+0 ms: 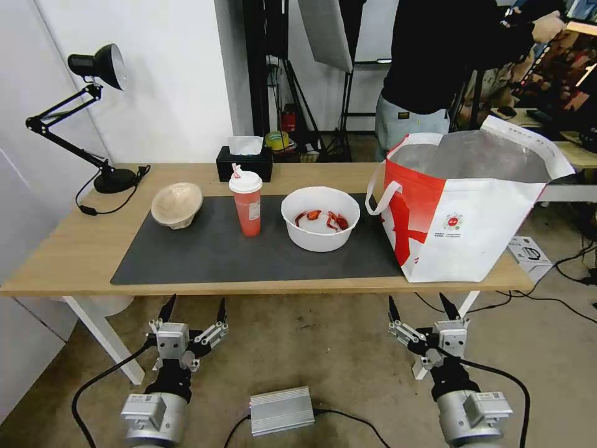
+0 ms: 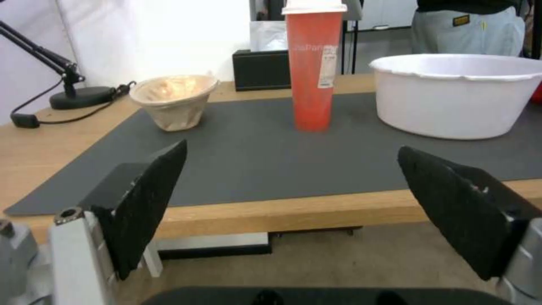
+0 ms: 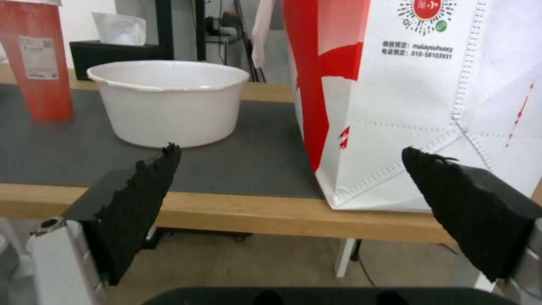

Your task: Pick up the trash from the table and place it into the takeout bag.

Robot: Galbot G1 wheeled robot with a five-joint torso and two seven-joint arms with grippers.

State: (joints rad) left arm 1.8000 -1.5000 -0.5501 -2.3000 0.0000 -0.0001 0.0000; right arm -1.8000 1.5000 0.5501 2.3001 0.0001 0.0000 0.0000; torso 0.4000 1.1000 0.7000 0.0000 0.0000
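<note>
The light-wood desk (image 1: pixel 74 249) carries a dark grey mat (image 1: pixel 217 255), a black lamp (image 1: pixel 112 180) and a tissue box (image 1: pixel 244 163). On the mat stand a beige bowl (image 1: pixel 177 204), a red cup (image 1: pixel 247 202) and a white bowl (image 1: pixel 320 218); the takeout bag (image 1: pixel 463 211) stands at the desk's right end, partly on the mat.

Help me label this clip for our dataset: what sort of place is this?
Probably a studio or lab set up as a dining spot: a table holding a takeout bag and desk lamp, a softbox light behind, cables on the floor.
</note>
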